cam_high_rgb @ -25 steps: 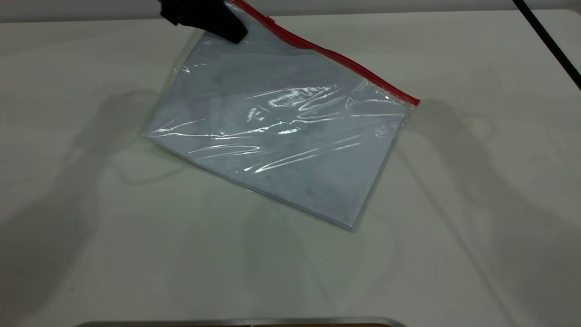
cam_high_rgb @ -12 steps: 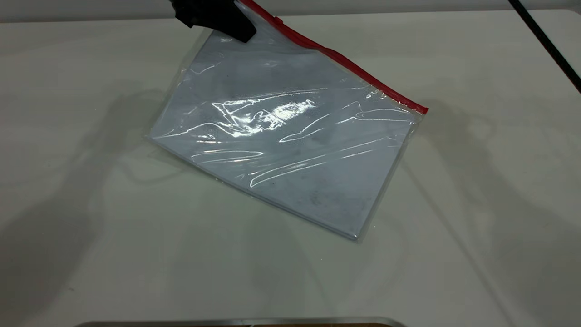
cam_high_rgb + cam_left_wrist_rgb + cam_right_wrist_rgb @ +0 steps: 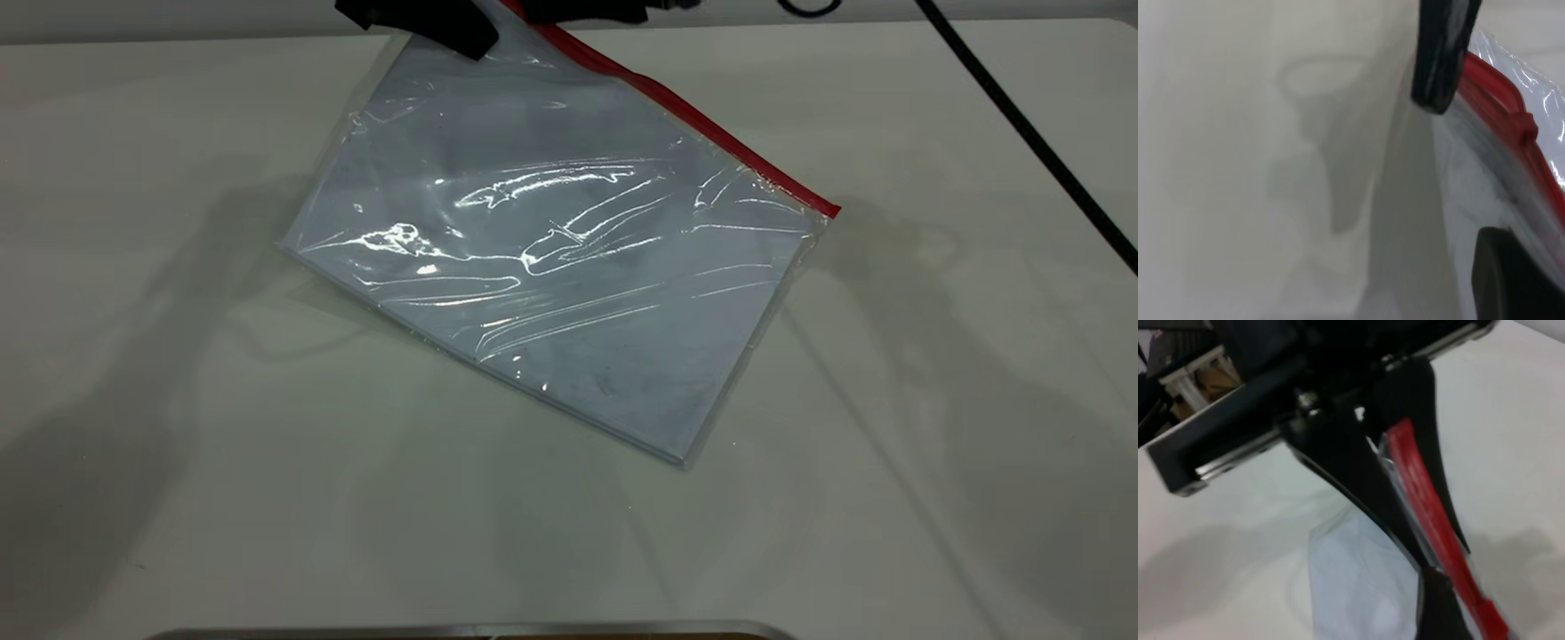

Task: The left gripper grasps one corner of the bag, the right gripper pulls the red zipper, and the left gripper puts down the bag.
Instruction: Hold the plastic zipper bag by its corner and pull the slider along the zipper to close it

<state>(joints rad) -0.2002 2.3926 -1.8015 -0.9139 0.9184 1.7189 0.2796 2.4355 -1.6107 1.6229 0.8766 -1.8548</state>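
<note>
The bag is a clear wrinkled pouch with a pale sheet inside. Its far left corner is lifted and its near edge rests on the table. The left gripper is shut on that raised corner; in the left wrist view its fingers pinch the plastic beside the red zipper. The red zipper runs along the far right edge. Its slider tab sits near the held corner and also shows in the right wrist view. The right gripper hovers at the zipper's upper end, close to the left gripper.
The pale table spreads all around the bag. A black cable crosses the far right corner, with a loop at the top edge. A metal strip lies along the near edge.
The right gripper and its looped cable have come into view at the top, by the zipper's upper end. The bag's raised corner has shifted slightly and its wrinkles have changed.
</note>
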